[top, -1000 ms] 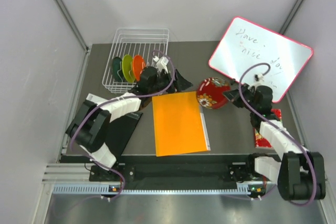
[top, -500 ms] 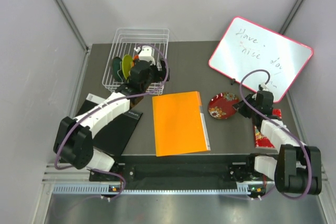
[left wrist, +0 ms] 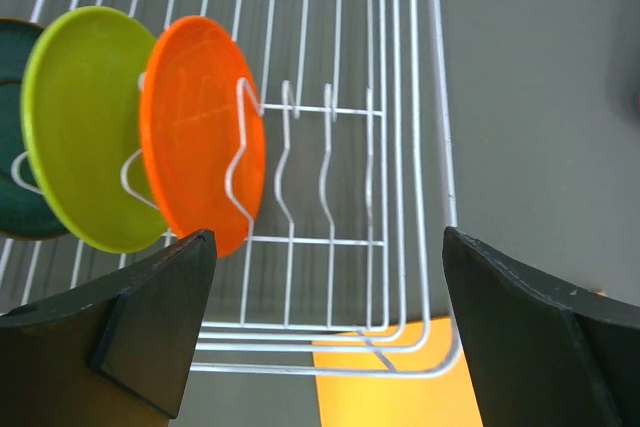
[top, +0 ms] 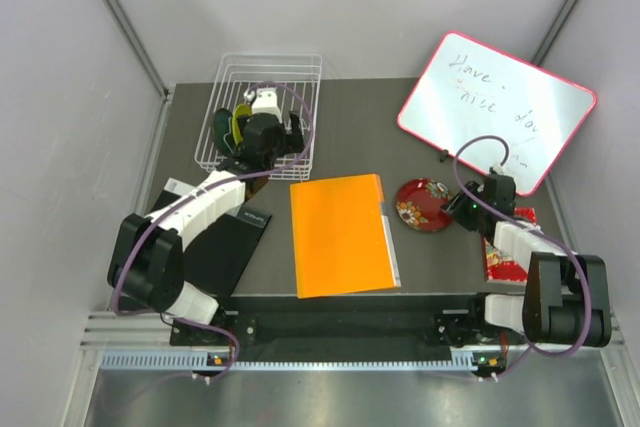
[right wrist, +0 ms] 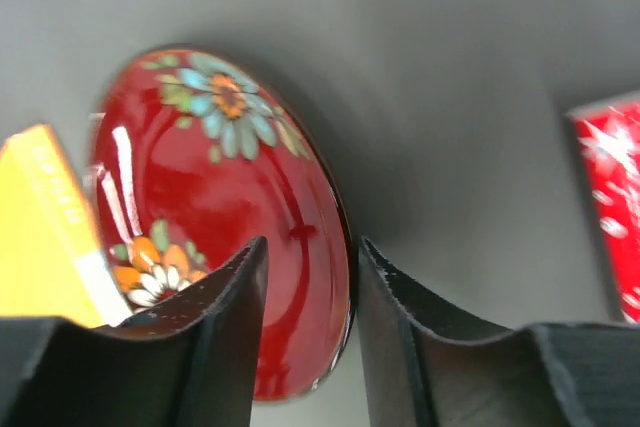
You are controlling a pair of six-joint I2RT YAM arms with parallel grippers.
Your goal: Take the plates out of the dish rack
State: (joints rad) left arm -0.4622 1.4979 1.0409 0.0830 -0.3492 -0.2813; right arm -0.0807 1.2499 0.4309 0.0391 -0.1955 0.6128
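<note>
your right gripper (right wrist: pixel 312 247) sits low on the table with its fingers straddling the near rim of the dark red plate (right wrist: pixel 225 182). the gap is narrow with the rim inside it, but i cannot tell whether the pads are pinching or have already let go. a second ago that plate hung tilted in the air near the far corner of the orange folder (top: pixel 340 232). now it lies flat on the table between the folder and the pink-framed whiteboard (top: pixel 495 107), so i judge the first plate is as good as delivered and only needs a clean release. back out along the table rather than lifting, or you may drag the rim up with you. your left gripper (left wrist: pixel 327 237) is spread wide and holds nothing. it has swung from the rack's near right corner to over the dish rack (top: pixel 272 72), looking down at the prongs. the orange plate (left wrist: pixel 200 137) stands on edge just beside the left finger, the lime green plate (left wrist: pixel 85 127) behind it, and the dark teal plate (left wrist: pixel 12 147) is last, half out of view. three remain in the rack, and orange looks like the next pick. shift left to bring its rim between the fingers.
</note>
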